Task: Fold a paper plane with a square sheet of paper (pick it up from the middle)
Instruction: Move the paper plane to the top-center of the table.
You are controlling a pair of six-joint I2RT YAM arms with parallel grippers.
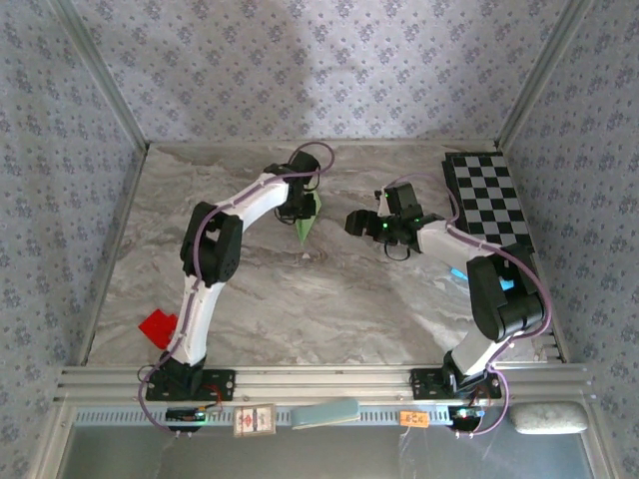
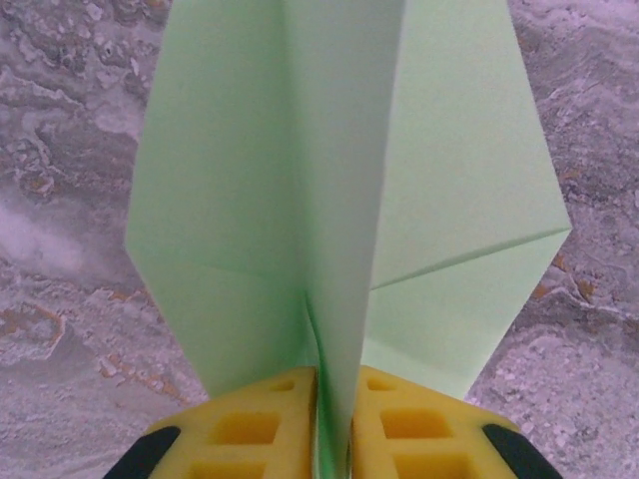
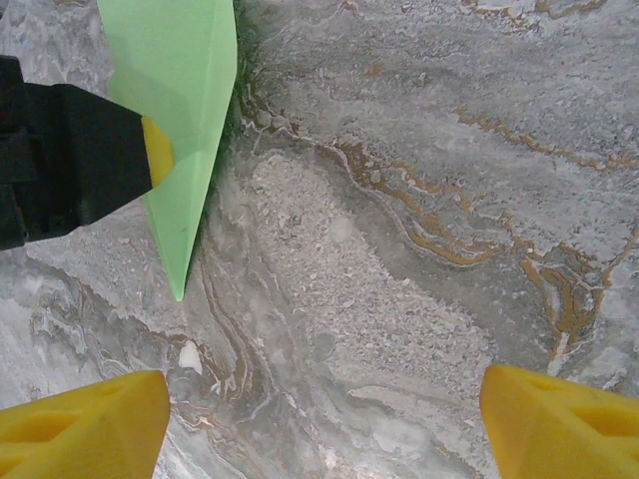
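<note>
The paper plane (image 1: pixel 308 222) sits well to the left of the chequered board (image 1: pixel 489 200), over the marble table (image 1: pixel 300 299), and it is held by the left gripper (image 1: pixel 300 208). In the left wrist view that gripper (image 2: pixel 334 399) has its 2 yellow pads pressed together on the plane (image 2: pixel 300 180) along the centre fold at the underside. The 2 wings spread flat to either side above the pads. Gripping the keel looks like the sensible choice, since it pins the layers and lets the wings stand free instead of crushing them. The right gripper (image 1: pixel 361 222) hangs between the board and the plane, apart from the paper, with its jaws spread wide and nothing in them. Its own camera shows both yellow fingertips far apart over bare marble (image 3: pixel 324 419), with the plane (image 3: pixel 185 90) and a finger of the left gripper (image 3: pixel 155 150) up in the far corner. With this stance the right arm looks done with creasing and placed clear of the folded dart. From the right wrist view, the nose points down at the table, on the side away from the board; I cannot tell whether the tip touches the marble. By the dart's shape the folding looks finished, and what remains, I judge, is setting it down.
</note>
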